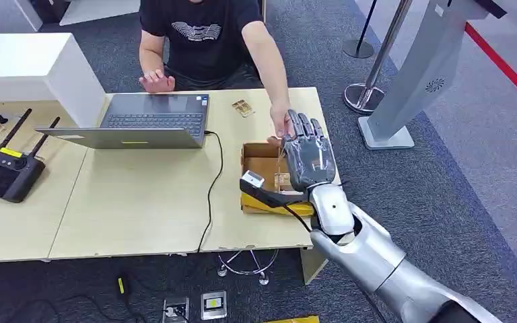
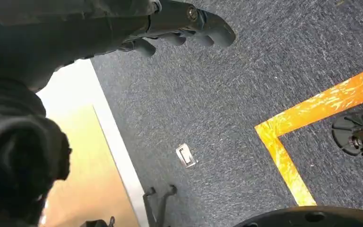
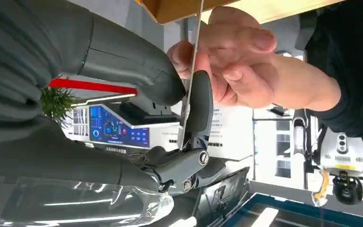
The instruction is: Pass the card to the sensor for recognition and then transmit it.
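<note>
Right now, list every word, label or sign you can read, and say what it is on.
None can be read.
Black shirt: a white wavy emblem, its lettering blurred.
Grey kiosk: a round swirl logo, no words.
Blue screen: text too small.
Laptop sticker: too small.
Floor plate: nothing legible.

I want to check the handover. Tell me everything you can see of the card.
The card appears edge-on in the right wrist view as a thin, pale, flat sliver, seemingly stiff. The right robot hand pinches it between its thick grey thumb and a darker finger. A person's hand grips its far end, so both hold it at once. Its face and any print cannot be made out.
</note>
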Motion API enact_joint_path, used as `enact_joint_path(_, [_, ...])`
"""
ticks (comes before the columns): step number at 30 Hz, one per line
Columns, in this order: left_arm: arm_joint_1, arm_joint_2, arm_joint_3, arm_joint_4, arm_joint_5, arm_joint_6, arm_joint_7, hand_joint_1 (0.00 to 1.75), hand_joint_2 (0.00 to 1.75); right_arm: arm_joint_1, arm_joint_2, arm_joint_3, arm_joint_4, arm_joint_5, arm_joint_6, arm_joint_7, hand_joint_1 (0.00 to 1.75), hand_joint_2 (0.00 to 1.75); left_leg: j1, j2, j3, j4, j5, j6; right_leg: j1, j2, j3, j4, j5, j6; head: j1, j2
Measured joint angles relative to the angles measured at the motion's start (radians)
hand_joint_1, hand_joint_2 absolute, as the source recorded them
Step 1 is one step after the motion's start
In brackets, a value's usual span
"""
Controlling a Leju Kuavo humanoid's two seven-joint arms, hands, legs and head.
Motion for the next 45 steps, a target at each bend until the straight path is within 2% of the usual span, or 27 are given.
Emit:
enact_joint_path(2, [0.0, 0.0, 0.0, 0.0, 0.001, 0.0, 0.0, 0.0, 0.0, -0.002, -0.001, -0.006, 0.0, 0.008, 0.007, 0.002, 1.75, 1.75, 0.0, 0.0, 0.0, 0.0, 0.0, 0.0, 0.0, 0.0, 0.0, 0.0, 0.0, 0.0, 0.0, 0.0])
enact_joint_path(3, [0.0, 0.0, 0.0, 0.0, 0.002, 0.0, 0.005, 0.0, 0.0, -0.003, -0.003, -0.008, 0.0, 0.014, 0.007, 0.004, 0.33, 1.75, 0.0, 0.0, 0.0, 0.0, 0.0, 0.0, 0.0, 0.0, 0.0, 0.0, 0.0, 0.0, 0.0, 0.0])
enact_joint_path(4, [0.0, 0.0, 0.0, 0.0, 0.003, 0.0, 0.008, 0.0, 0.0, -0.004, -0.003, -0.008, 0.0, 0.016, 0.006, 0.006, 0.0, 1.75, 0.0, 0.0, 0.0, 0.0, 0.0, 0.0, 0.0, 0.0, 0.0, 0.0, 0.0, 0.0, 0.0, 0.0])
enact_joint_path(6, [0.0, 0.0, 0.0, 0.0, 0.003, 0.0, 0.018, 0.0, 0.0, -0.003, -0.006, -0.009, 0.0, 0.024, -0.004, 0.019, 0.0, 1.75, 0.0, 0.0, 0.0, 0.0, 0.0, 0.0, 0.0, 0.0, 0.0, 0.0, 0.0, 0.0, 0.0, 0.0])
enact_joint_path(7, [0.0, 0.0, 0.0, 0.0, 0.004, 0.0, 0.021, 0.0, 0.0, -0.003, -0.009, -0.01, 0.001, 0.039, -0.015, 0.024, 0.0, 0.0, 0.0, 0.0, 0.0, 0.0, 0.0, 0.0, 0.0, 0.0, 0.0, 0.0, 0.0, 0.0, 0.0, 0.0])
enact_joint_path(10, [0.0, 0.0, 0.0, 0.0, 0.009, 0.0, 0.027, 0.0, 0.0, -0.001, -0.014, -0.018, 0.006, 0.066, -0.058, 0.014, 0.0, 0.0, 0.0, 0.0, 0.0, 0.0, 0.0, 0.0, 0.0, 0.0, 0.0, 0.0, 0.0, 0.0, 0.0, 0.0])
enact_joint_path(14, [0.0, 0.0, 0.0, 0.0, 0.014, 0.0, 0.027, 0.0, 0.0, -0.001, -0.02, -0.025, 0.013, 0.066, -0.056, -0.005, 0.0, 0.0, 0.0, 0.0, 0.0, 0.0, 0.0, 0.0, 0.0, 0.0, 0.0, 0.0, 0.0, 0.0, 0.0, 0.0])
enact_joint_path(16, [0.0, 0.0, 0.001, 0.0, 0.021, 0.0, 0.027, 0.0, 0.0, 0.003, -0.021, -0.037, 0.016, 0.004, -0.067, -0.012, 0.0, 0.0, 0.0, 0.0, 0.0, 0.0, 0.0, 0.0, 0.0, 0.0, 0.0, 0.0, 0.0, 0.0, 0.0, 0.0])
enact_joint_path(20, [0.001, 0.0, 0.002, 0.0, 0.023, 0.0, 0.027, 0.0, 0.0, 0.014, -0.022, -0.08, 0.019, -0.16, -0.137, -0.022, 0.0, 0.0, 0.0, 0.0, 0.0, 0.0, 0.0, 0.0, 0.0, 0.0, 0.0, 0.0, 0.0, 0.0, 0.0, 0.0])
enact_joint_path(22, [0.001, 0.0, 0.003, 0.0, 0.024, 0.0, 0.023, 0.0, 0.0, 0.019, -0.035, -0.111, 0.023, -0.213, -0.158, -0.013, 0.0, 0.0, 0.0, 0.0, 0.001, 0.0, 0.0, 0.0, 0.0, 0.0, -0.001, -0.001, 0.0, 0.0, 0.0, 0.0])
enact_joint_path(26, [0.002, 0.0, 0.004, 0.0, 0.029, 0.0, 0.016, 0.0, 0.0, 0.047, -0.089, -0.17, 0.024, -0.252, -0.151, 0.081, 0.0, 0.0, -0.001, -0.001, 0.002, 0.001, 0.0, 0.0, 0.0, 0.0, 0.0, -0.001, 0.0, 0.0, 0.0, 0.0])
enact_joint_path(28, [0.006, 0.0, 0.004, 0.0, 0.032, 0.0, 0.016, 0.0, 0.0, 0.073, -0.15, -0.22, 0.023, -0.264, -0.103, 0.163, 0.0, 0.0, -0.001, 0.0, 0.002, 0.001, 0.0, 0.0, 0.0, 0.0, 0.0, -0.002, 0.0, 0.0, 0.0, 0.0])
enact_joint_path(30, [0.008, 0.0, 0.005, 0.0, 0.032, 0.0, 0.017, 0.0, 0.0, 0.107, -0.2, -0.262, 0.012, -0.272, -0.059, 0.217, 0.0, 0.0, -0.001, 0.001, 0.002, 0.001, -0.001, 0.0, 0.0, 0.001, 0.0, -0.002, 0.0, 0.0, 0.0, 0.0])
enact_joint_path(34, [0.012, 0.0, 0.007, 0.0, 0.032, 0.0, 0.019, 0.0, 0.0, 0.222, -0.307, -0.396, -0.028, -0.285, 0.004, 0.246, 0.0, 0.0, -0.001, -0.002, 0.001, 0.001, -0.001, 0.001, 0.0, -0.003, 0.001, -0.003, 0.0, 0.0, 0.0, 0.0])
enact_joint_path(36, [0.016, 0.0, 0.012, 0.0, 0.035, 0.0, 0.02, 0.0, 0.0, 0.304, -0.356, -0.478, -0.047, -0.314, 0.029, 0.245, 0.0, 0.0, -0.001, -0.002, 0.002, 0.001, -0.002, 0.001, 0.0, -0.003, 0.001, -0.004, 0.0, 0.0, -0.001, 0.0])
enact_joint_path(39, [0.018, 0.0, 0.022, 0.0, 0.039, 0.0, 0.02, 0.0, 0.0, 0.447, -0.408, -0.625, -0.072, -0.35, 0.074, 0.24, 0.0, 0.0, 0.0, -0.004, 0.001, 0.001, -0.003, 0.002, 0.0, -0.005, 0.001, -0.004, -0.001, 0.0, 0.0, 0.0])
enact_joint_path(41, [0.019, 0.0, 0.023, 0.0, 0.041, 0.0, 0.019, 0.0, 0.0, 0.534, -0.436, -0.694, -0.071, -0.351, 0.102, 0.223, 0.0, 0.0, 0.0, -0.002, 0.001, 0.001, -0.004, 0.001, 0.0, -0.003, 0.0, -0.004, -0.001, 0.0, 0.0, 0.0])
enact_joint_path(43, [0.019, -0.003, 0.025, 0.0, 0.05, 0.0, 0.002, 0.0, 0.0, 0.631, -0.457, -0.773, -0.053, -0.39, 0.109, 0.171, 0.0, 0.0, 0.0, -0.002, 0.002, 0.001, -0.004, 0.001, 0.001, -0.004, 0.001, -0.004, -0.002, 0.0, 0.0, 0.0])
enact_joint_path(45, [0.022, -0.008, 0.033, 0.0, 0.073, 0.0, -0.024, 0.0, 0.0, 0.708, -0.453, -0.858, 0.001, -0.463, 0.072, 0.079, 0.0, 0.0, 0.0, -0.003, 0.0, 0.001, -0.004, 0.001, 0.0, -0.005, 0.001, -0.004, -0.002, 0.0, 0.0, 0.0])
